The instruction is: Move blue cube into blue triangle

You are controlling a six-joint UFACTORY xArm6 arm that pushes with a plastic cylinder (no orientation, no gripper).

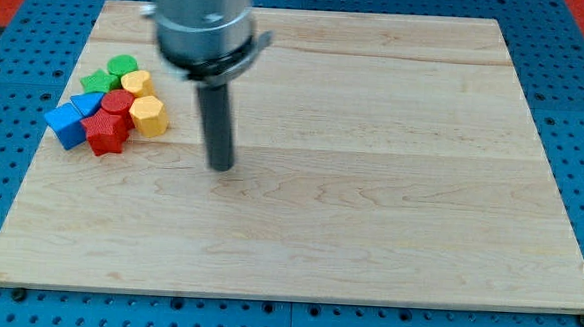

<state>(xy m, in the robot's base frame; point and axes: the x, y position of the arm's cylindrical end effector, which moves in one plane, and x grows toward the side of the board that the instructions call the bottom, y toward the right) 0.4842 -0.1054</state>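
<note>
Blue cube point(65, 125) touching blue triangle point(87, 103), well left of tool tip point(221, 167), tool grasping nothing.

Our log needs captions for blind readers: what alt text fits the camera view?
My tip rests on a wooden board, apart from a block cluster at the view's left. There the blue cube touches the blue triangle, beside red, yellow and green blocks.
</note>
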